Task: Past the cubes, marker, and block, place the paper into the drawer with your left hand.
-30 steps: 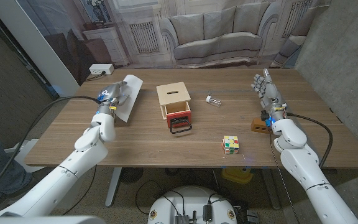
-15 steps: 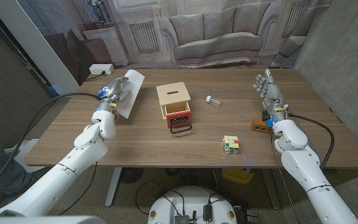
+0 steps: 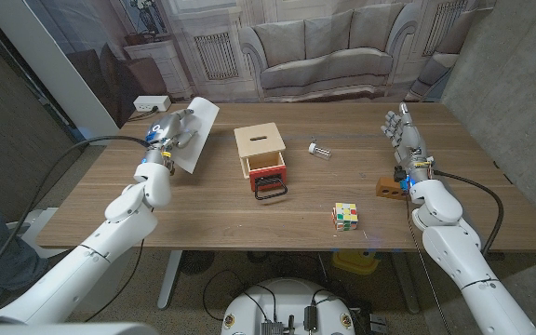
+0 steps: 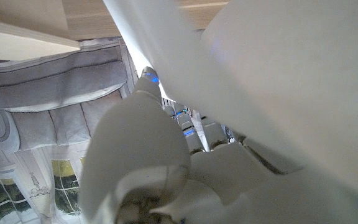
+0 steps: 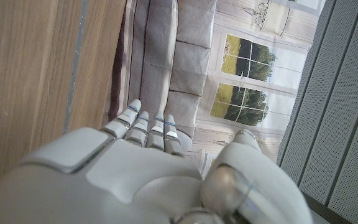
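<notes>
My left hand (image 3: 167, 134) holds a white sheet of paper (image 3: 194, 137) lifted off the table at the far left. In the left wrist view the paper (image 4: 278, 81) hangs close over my left hand (image 4: 148, 162). A small wooden box (image 3: 259, 145) stands at the table's middle with its red drawer (image 3: 268, 175) pulled open toward me. My right hand (image 3: 406, 140) is held level at the far right with fingers apart, holding nothing; the right wrist view shows the palm side of this right hand (image 5: 135, 168).
A colourful cube (image 3: 345, 216) lies at the front right of centre. A marker (image 3: 321, 148) lies right of the box. A brown wooden block (image 3: 389, 186) sits beside my right wrist. A white power strip (image 3: 151, 103) lies beyond the table's far left corner.
My left hand has raised the paper a little higher and farther back. The right hand has barely moved.
</notes>
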Controlling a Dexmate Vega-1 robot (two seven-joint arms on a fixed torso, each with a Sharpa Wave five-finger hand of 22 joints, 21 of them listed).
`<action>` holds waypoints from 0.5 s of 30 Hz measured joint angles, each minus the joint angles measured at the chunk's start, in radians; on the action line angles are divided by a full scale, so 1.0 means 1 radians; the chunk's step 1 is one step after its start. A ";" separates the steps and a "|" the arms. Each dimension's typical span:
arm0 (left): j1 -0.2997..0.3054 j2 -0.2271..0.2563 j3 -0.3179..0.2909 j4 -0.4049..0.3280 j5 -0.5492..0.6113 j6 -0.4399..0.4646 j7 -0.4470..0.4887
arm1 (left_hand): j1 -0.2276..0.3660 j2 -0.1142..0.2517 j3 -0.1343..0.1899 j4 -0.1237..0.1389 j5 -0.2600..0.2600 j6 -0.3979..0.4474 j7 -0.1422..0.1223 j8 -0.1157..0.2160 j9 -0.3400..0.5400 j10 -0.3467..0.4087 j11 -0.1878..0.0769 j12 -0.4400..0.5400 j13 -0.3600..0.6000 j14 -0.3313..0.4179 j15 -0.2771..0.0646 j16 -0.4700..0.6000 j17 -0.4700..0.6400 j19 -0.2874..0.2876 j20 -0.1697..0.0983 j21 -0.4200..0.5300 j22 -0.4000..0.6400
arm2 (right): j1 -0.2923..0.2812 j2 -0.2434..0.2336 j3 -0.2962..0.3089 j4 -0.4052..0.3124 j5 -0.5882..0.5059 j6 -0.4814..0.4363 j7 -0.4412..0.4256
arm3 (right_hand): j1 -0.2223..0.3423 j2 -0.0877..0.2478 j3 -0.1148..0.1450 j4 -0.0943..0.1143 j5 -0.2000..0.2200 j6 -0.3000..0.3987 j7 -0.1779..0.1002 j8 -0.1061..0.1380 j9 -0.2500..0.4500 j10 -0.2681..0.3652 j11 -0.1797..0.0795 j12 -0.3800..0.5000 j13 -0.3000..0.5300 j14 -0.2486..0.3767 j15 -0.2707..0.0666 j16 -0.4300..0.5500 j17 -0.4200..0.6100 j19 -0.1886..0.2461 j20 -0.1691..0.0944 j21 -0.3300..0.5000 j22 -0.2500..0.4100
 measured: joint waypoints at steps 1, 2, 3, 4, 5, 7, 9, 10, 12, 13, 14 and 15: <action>0.003 0.002 -0.003 -0.002 -0.004 -0.008 0.004 | 0.000 0.000 0.002 0.002 0.000 0.000 0.000 0.000 0.000 0.000 0.000 0.000 0.000 0.000 0.000 0.000 0.000 0.000 0.000 0.000 0.000 | -0.001 -0.001 0.000 -0.001 0.000 0.000 -0.002 | 0.000 0.000 0.000 0.000 0.000 0.000 0.000 0.000 0.000 0.000 0.000 0.000 0.000 0.000 0.000 0.000 0.000 0.000 0.000 0.000 0.000; 0.004 0.003 -0.004 -0.003 -0.007 -0.014 0.007 | 0.000 0.000 0.002 0.002 0.000 0.000 0.000 0.000 0.000 0.000 0.000 0.000 0.000 0.000 0.000 0.000 0.000 0.000 0.000 0.000 0.000 | -0.002 -0.001 0.001 -0.002 0.000 0.000 -0.002 | 0.000 0.000 0.000 0.000 0.000 0.000 0.000 0.000 0.000 0.000 0.000 0.000 0.000 0.000 0.000 0.000 0.000 0.000 0.000 0.000 0.000; 0.005 0.004 -0.005 -0.004 -0.009 -0.020 0.009 | 0.000 0.000 0.002 0.002 0.000 0.000 0.000 0.000 0.000 0.000 0.000 0.000 0.000 0.000 0.000 0.000 0.000 0.000 0.000 0.000 0.000 | -0.003 -0.001 0.001 -0.003 0.000 0.000 -0.003 | 0.000 0.000 0.000 0.000 0.000 0.000 0.000 0.000 0.000 0.000 0.000 0.000 0.000 0.000 0.000 0.000 0.000 0.000 0.000 0.000 0.000; 0.006 0.005 -0.006 -0.005 -0.011 -0.023 0.010 | 0.000 0.000 0.002 0.002 0.000 0.000 0.000 0.000 0.000 0.000 0.000 0.000 0.000 0.000 0.000 0.000 0.000 0.000 0.000 0.000 0.000 | -0.003 -0.001 0.001 -0.003 0.000 0.000 -0.003 | 0.000 0.000 0.000 0.000 0.000 0.000 0.000 0.000 0.000 0.000 0.000 0.000 0.000 0.000 0.000 0.000 0.000 0.000 0.000 0.000 0.000; 0.006 0.005 -0.006 -0.005 -0.013 -0.029 0.014 | 0.000 0.000 0.002 0.002 -0.002 0.000 0.000 0.000 0.000 0.000 0.000 0.000 0.000 0.000 0.000 0.000 0.000 0.000 0.000 0.000 0.000 | -0.004 -0.002 0.001 -0.005 0.000 0.000 -0.003 | 0.000 0.000 0.000 0.000 0.000 0.000 0.000 0.000 0.000 0.000 0.000 0.000 0.000 0.000 0.000 0.000 0.000 0.000 0.000 0.000 0.000; 0.006 0.005 -0.006 -0.005 -0.017 -0.042 0.020 | 0.000 0.000 0.002 0.002 -0.004 0.000 0.000 0.000 0.000 0.000 0.000 0.000 0.000 0.000 0.000 0.000 0.000 0.000 0.000 0.000 0.000 | -0.005 -0.002 0.002 -0.006 0.000 0.000 -0.003 | 0.000 0.000 0.000 0.000 0.000 0.000 0.000 0.000 0.000 0.000 0.000 0.000 0.000 0.000 0.000 0.000 0.000 0.000 0.000 0.000 0.000; 0.008 0.010 -0.008 -0.009 -0.023 -0.055 0.025 | 0.000 0.000 0.002 0.002 -0.004 0.000 0.000 0.000 0.000 0.000 0.000 0.000 0.000 0.000 0.000 0.000 0.000 0.000 0.000 0.000 0.000 | -0.008 -0.003 0.003 -0.008 0.000 -0.001 -0.006 | 0.000 0.000 0.000 0.000 0.000 0.000 0.000 0.000 0.000 0.000 0.000 0.000 0.000 0.000 0.000 0.000 0.000 0.000 0.000 0.000 0.000; 0.009 0.012 -0.010 -0.010 -0.027 -0.063 0.028 | 0.000 0.000 0.003 0.002 -0.004 0.000 0.000 0.000 0.000 0.000 0.000 0.000 0.000 0.000 0.000 0.000 0.000 0.000 0.000 0.000 0.000 | -0.009 -0.003 0.004 -0.009 0.000 -0.001 -0.007 | 0.000 0.000 0.000 0.000 0.000 0.000 0.000 0.000 0.000 0.000 0.000 0.000 0.000 0.000 0.000 0.000 0.000 0.000 0.000 0.000 0.000; 0.009 0.014 -0.011 -0.010 -0.035 -0.080 0.035 | -0.006 0.006 0.006 0.006 -0.004 0.000 0.000 0.000 0.000 0.002 0.002 0.000 0.000 0.000 0.000 0.000 0.000 0.000 0.000 0.000 0.000 | -0.011 -0.004 0.005 -0.012 0.000 -0.002 -0.009 | -0.004 0.004 0.000 0.000 0.000 0.000 0.000 0.000 0.000 0.000 0.000 0.000 0.000 0.000 0.000 0.000 0.000 0.000 0.000 0.000 0.000; 0.010 0.015 -0.012 -0.010 -0.039 -0.086 0.038 | -0.007 0.007 0.006 0.006 -0.004 0.000 0.000 0.000 0.000 0.004 0.004 0.000 0.000 0.000 0.000 0.000 0.000 0.000 0.000 0.000 0.000 | -0.012 -0.004 0.005 -0.013 0.000 -0.002 -0.009 | -0.004 0.004 0.000 0.000 0.000 0.000 0.000 0.000 0.000 0.000 0.000 0.000 0.000 0.000 0.000 0.000 0.000 0.000 0.000 0.000 0.000; 0.010 0.016 -0.012 -0.010 -0.040 -0.089 0.039 | -0.007 0.007 0.006 0.006 -0.004 0.002 -0.002 0.000 0.000 0.005 0.005 0.000 0.000 0.000 0.000 0.000 0.000 0.000 0.000 0.000 0.000 | -0.014 -0.004 0.006 -0.015 0.001 -0.002 -0.010 | -0.004 0.004 0.000 0.000 0.000 0.000 0.000 0.000 0.000 0.000 0.000 0.000 0.000 0.000 0.000 0.000 0.000 0.000 0.000 0.000 0.000; 0.010 0.016 -0.012 -0.010 -0.045 -0.099 0.042 | -0.007 0.007 0.006 0.006 -0.004 0.003 -0.004 0.000 0.000 0.005 0.006 0.000 0.000 0.000 0.000 0.000 0.000 0.004 0.004 0.000 0.000 | -0.014 -0.004 0.006 -0.016 0.001 -0.002 -0.010 | -0.004 0.004 0.000 0.000 0.000 0.000 0.000 0.000 0.000 0.000 0.000 0.000 0.000 0.000 0.000 0.000 0.000 0.000 0.000 0.000 0.000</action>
